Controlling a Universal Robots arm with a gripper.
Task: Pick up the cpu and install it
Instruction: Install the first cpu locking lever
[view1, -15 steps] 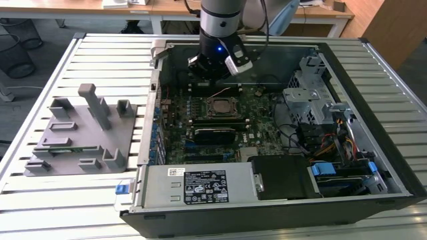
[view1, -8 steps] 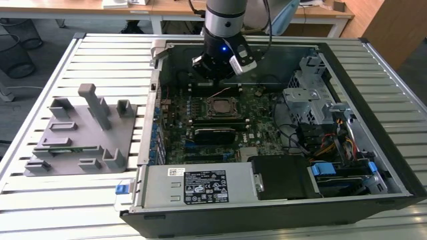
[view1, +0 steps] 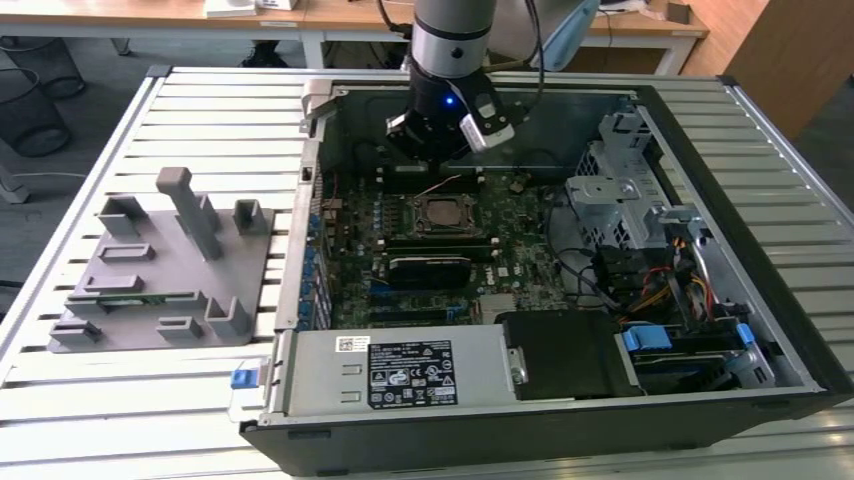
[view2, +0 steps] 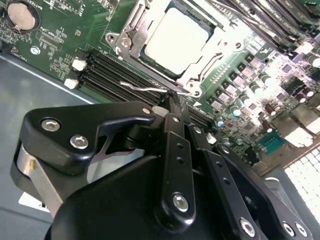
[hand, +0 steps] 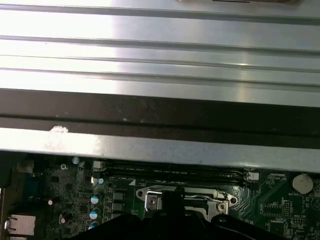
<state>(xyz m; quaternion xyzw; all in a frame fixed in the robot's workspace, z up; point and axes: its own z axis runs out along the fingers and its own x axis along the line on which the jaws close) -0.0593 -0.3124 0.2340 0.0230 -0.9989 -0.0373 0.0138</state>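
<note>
Slatted metal forms the table (view1: 200, 400), and an open computer case (view1: 747, 400) lies flat on it with desks behind. Starting at the cpu (view2: 176, 41): in the second wrist view its silver top sits square inside the socket frame (view2: 131, 22) on the green motherboard (view2: 60, 45), the frame's metal plate lying down around it and a thin wire lever (view2: 150, 88) lying just beside the socket, above the black memory slots (view2: 107, 70). In the exterior view the cpu (view1: 438, 213) shows as a small pale square in the middle of the board, with a black heatsink block (view1: 427, 270) near it.

The pincer (view2: 173, 97) hangs over the lever side of the socket, its black fingers (view2: 172, 145) drawn together to a narrow tip with nothing between them; the tip is at the lever, though whether it touches cannot be told. The exterior view puts the pincer (view1: 434, 150) under the arm (view1: 454, 40), above the board's far edge.

The first wrist view adds what the others lack: the case's wall and the table slats (hand: 160, 50) beyond, with the slots and one edge of the frame (hand: 185, 197) below.

On the exterior view's left, a grey fixture tray (view1: 160, 270) stands on the table, holding a thin green memory stick (view1: 134, 297).
</note>
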